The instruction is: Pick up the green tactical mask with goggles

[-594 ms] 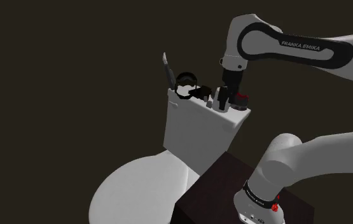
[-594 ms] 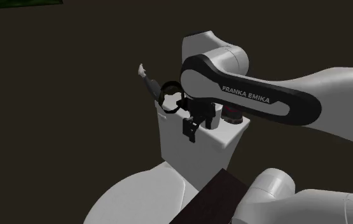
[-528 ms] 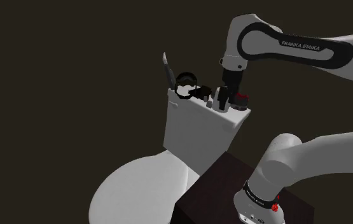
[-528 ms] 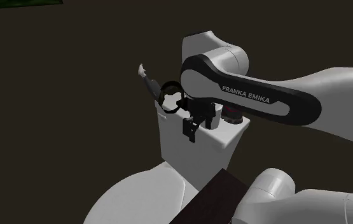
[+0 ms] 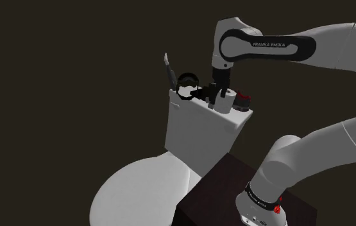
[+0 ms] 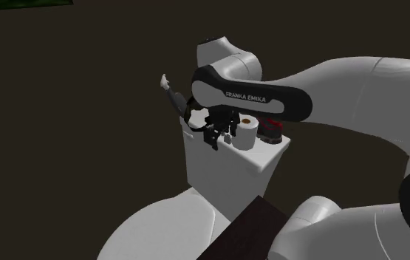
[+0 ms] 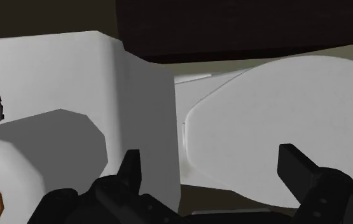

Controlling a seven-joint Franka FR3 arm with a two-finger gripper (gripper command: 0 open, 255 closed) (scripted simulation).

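Mask w/ goggles (image 5: pixel 187 83) atop toilet tank (image 5: pixel 195 128), near & apart from spread, empty fingers (image 7: pixel 301 167)

The mask (image 5: pixel 186 82) looks dark, almost black, a rounded goggle ring standing upright on top of the white toilet tank (image 5: pixel 195 128), near one end.

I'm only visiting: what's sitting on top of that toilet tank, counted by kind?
Mask with goggles: 1
White paper roll: 1
Dark red item: 1
Slim upright tool: 1
Dark item with a small grey part: 1
Total: at least 5 on the toilet tank
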